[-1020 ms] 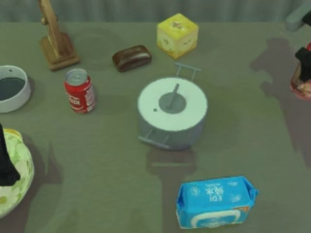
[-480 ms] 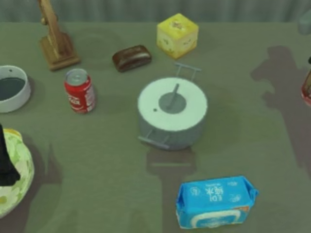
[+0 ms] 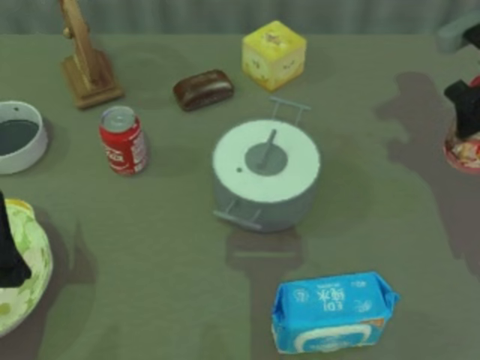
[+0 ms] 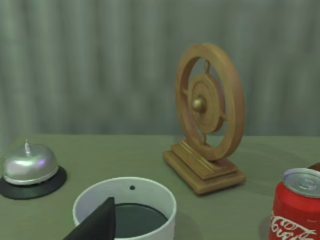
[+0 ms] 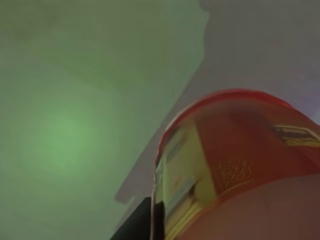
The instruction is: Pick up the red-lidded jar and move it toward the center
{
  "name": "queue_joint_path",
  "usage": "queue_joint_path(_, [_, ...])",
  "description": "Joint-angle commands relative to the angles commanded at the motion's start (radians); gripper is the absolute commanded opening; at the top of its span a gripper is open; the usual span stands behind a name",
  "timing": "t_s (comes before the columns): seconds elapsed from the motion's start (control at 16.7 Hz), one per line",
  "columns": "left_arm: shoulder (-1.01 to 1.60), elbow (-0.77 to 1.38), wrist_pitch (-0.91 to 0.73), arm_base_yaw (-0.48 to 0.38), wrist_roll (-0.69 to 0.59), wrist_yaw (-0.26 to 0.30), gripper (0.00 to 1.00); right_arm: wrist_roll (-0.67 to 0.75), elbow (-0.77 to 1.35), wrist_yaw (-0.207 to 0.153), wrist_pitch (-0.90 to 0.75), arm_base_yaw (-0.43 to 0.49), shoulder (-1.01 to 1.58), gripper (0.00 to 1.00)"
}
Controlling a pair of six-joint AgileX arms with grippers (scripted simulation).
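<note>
Jar with the red lid sits at the right edge of the surface, far from the middle, with the right hand directly over it; whether that hand pinches it I cannot tell. If the grip is shallow, the jar could slip or tip. Left hand idles at the left edge.

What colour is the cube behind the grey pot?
Yellow, with a faint printed face; the cube shows best in the top view.
</note>
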Motion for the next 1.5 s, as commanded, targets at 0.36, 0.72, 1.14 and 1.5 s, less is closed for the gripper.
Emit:
queue_joint_path(0.36, [0.000, 0.000, 0.000, 0.000, 0.000, 0.000, 1.00, 0.486, -0.019, 0.041, 0.087, 0.115, 0.029, 0.00])
queue_joint_path(0.72, [0.000, 0.000, 0.000, 0.000, 0.000, 0.000, 1.00, 0.797, -0.053, 0.073, 0.148, 0.203, 0.051, 0.00])
queue_joint_path(1.14, [0.000, 0.000, 0.000, 0.000, 0.000, 0.000, 1.00, 0.817, -0.066, 0.071, 0.167, 0.206, 0.053, 0.00])
queue_joint_path(1.5, [0.000, 0.000, 0.000, 0.000, 0.000, 0.000, 1.00, 0.818, -0.177, 0.076, 0.320, 0.210, 0.098, 0.00])
